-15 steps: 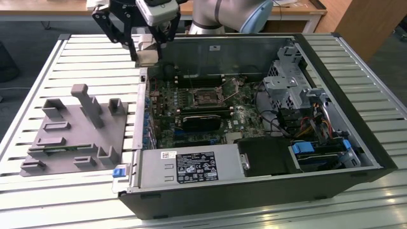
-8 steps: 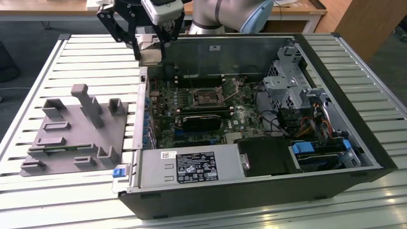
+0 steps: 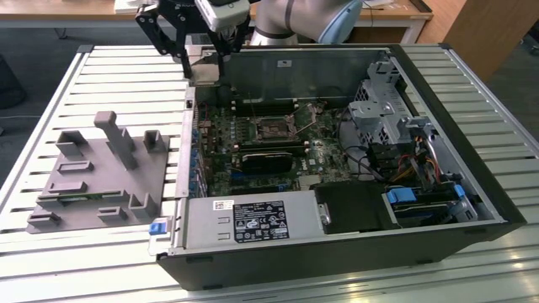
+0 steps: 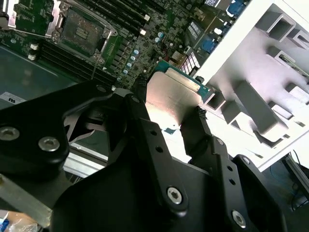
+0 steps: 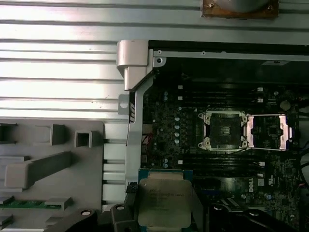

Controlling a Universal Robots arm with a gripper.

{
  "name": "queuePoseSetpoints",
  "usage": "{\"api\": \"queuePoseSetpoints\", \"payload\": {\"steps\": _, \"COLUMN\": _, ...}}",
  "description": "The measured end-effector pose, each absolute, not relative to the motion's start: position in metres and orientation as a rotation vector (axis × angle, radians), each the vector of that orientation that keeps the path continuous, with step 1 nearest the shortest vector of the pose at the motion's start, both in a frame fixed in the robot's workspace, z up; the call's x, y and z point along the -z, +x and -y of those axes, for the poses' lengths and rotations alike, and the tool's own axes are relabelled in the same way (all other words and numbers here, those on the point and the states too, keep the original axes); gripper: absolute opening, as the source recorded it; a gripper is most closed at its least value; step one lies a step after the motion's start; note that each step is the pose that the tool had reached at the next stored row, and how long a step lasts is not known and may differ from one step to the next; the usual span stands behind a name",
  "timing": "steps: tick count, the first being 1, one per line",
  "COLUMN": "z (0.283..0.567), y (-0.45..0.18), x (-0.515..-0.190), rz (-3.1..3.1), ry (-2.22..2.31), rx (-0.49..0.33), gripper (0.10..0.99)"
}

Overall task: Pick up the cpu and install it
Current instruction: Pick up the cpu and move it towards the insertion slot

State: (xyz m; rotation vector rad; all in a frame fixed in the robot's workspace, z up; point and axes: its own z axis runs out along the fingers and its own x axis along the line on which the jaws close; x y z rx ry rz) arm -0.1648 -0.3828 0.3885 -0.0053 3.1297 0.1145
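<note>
My gripper (image 3: 203, 62) hangs over the back-left corner of the open computer case (image 3: 471, 189), shut on the cpu (image 3: 204, 71). The cpu (image 4: 170, 94) is a flat square chip with a silvery-grey metal top (image 5: 164, 200) and a green edge. In the second wrist view one black finger (image 4: 141, 92) presses each side of it. The motherboard's empty cpu socket (image 3: 276, 130) lies inside the case with its metal load plate (image 5: 268, 131) flipped open beside it. In both wrist views the socket (image 5: 223, 129) (image 4: 82, 31) is some way from the held chip.
A grey plastic tray (image 3: 93, 183) with upright posts lies on the slatted table (image 3: 50, 82) at the exterior view's left of the case. Inside the case are a black rectangular block (image 3: 265, 161), a power supply (image 3: 252, 221), drive bays (image 3: 379, 107) and cables (image 3: 421, 167).
</note>
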Motion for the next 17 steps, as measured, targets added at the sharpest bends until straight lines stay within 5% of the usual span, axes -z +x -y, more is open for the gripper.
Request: {"api": "queuePoseSetpoints", "payload": {"steps": 17, "z": 0.378, "y": -0.148, "x": -0.389, "rz": -3.130, "ry": -0.005, "rx": -0.114, "gripper": 0.533}}
